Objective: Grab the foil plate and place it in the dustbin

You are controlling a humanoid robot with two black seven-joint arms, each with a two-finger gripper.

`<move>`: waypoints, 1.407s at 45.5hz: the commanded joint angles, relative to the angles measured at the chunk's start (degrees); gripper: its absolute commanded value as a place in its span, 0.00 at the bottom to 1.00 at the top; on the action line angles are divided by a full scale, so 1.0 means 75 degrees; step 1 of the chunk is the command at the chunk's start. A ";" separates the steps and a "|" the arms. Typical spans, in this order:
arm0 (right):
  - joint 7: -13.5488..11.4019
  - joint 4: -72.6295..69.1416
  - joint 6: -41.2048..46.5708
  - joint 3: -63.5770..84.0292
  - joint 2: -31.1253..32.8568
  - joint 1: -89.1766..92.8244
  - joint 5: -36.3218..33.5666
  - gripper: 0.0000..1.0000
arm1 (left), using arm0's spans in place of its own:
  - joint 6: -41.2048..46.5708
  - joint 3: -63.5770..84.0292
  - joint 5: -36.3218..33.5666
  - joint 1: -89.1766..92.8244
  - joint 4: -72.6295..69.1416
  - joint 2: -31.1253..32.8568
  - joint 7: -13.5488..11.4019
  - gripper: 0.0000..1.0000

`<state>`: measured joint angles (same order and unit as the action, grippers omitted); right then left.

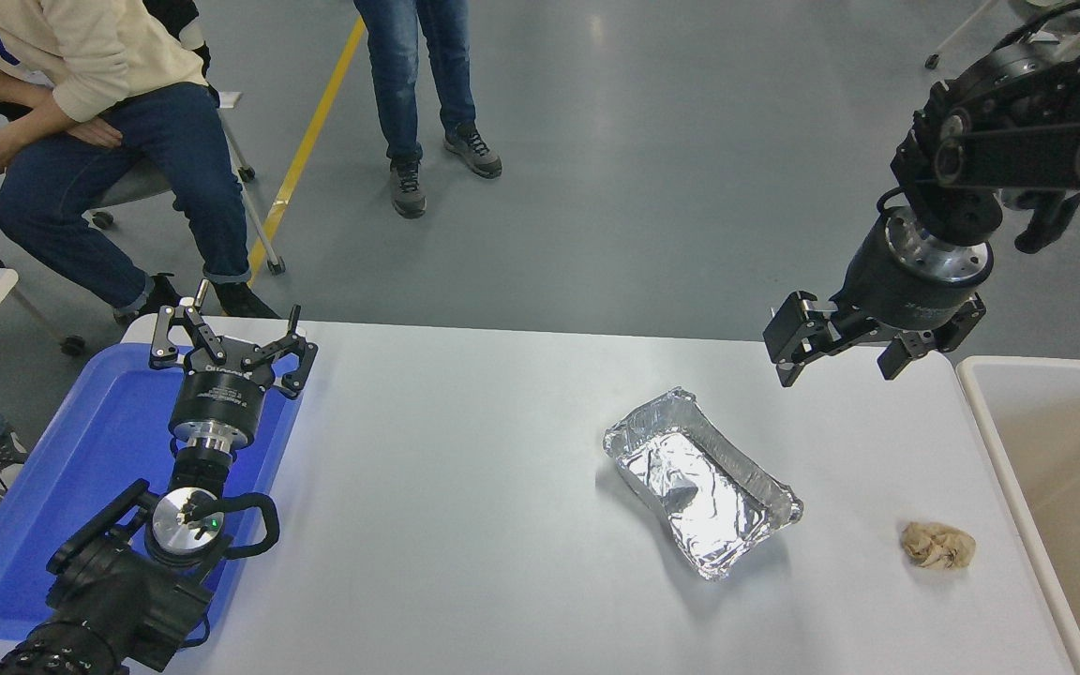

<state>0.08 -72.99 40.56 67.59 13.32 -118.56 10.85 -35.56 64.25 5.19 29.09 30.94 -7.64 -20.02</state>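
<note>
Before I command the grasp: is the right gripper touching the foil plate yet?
Apart. The head view shows the right gripper open well above the table, with a clear gap between it and the foil plate, which lies untouched.

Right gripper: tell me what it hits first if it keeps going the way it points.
The right gripper, open and empty, points down and toward the picture's left. It would probably meet the foil plate's near right end, maybe the table beside it; depth is unclear.
</note>
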 commanded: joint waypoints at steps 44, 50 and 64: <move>-0.0022 0.1259 -0.3920 -0.1125 -0.0967 0.3502 0.3487 0.99 | 0.0007 0.0000 0.0000 0.0000 -0.0001 0.0000 -0.0003 1.00; -0.0022 0.1528 -0.4026 -0.1137 -0.1107 0.3877 0.3499 0.99 | -0.0004 0.0000 0.0000 0.0000 -0.0001 0.0000 -0.0003 1.00; -0.0022 0.2454 -0.4143 -0.1265 -0.1471 0.4733 0.3499 0.99 | -0.0004 0.0000 0.0000 0.0000 -0.0001 0.0000 -0.0003 1.00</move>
<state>-0.08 -59.11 10.83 58.53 4.08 -87.90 36.89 -35.57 64.25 5.18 29.09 30.94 -7.65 -20.02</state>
